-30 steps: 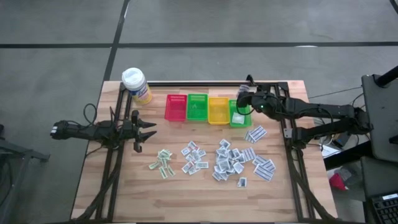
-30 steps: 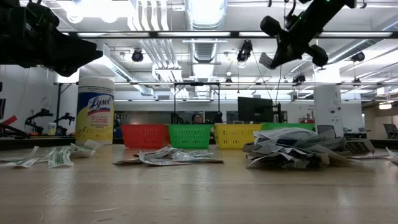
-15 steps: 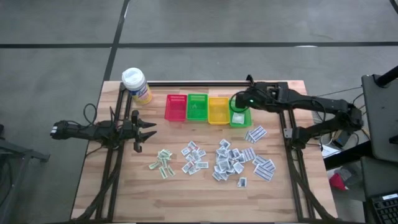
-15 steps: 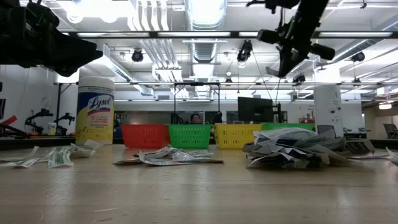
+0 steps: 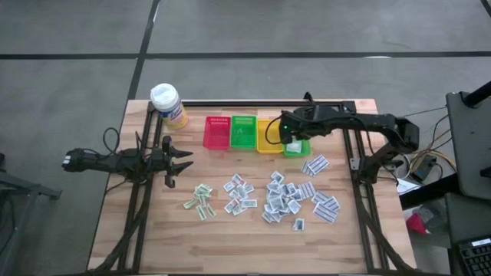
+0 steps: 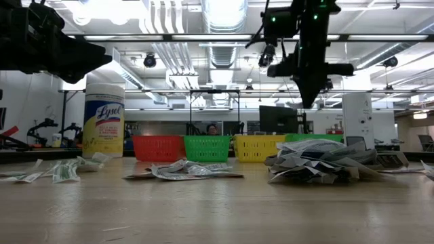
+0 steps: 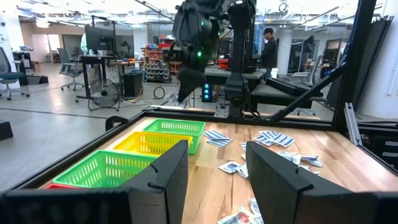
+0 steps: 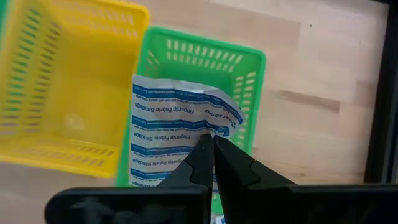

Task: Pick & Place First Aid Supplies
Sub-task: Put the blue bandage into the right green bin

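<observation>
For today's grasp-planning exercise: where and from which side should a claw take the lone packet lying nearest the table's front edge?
Grip the lone packet across its short width, coming straight down from above. It lies flat on the table, apart from the heap of packets, so probably only its thin edges offer a hold, and there looks to be room for both fingers.

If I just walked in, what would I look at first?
Probably the row of bright baskets at the back of the wooden table, red, green, yellow and green. Above the right-hand green basket the right gripper pinches a white bandage packet. In front lies a messy scatter of little packets, and a big yellow bottle stands in the back left corner.
</observation>
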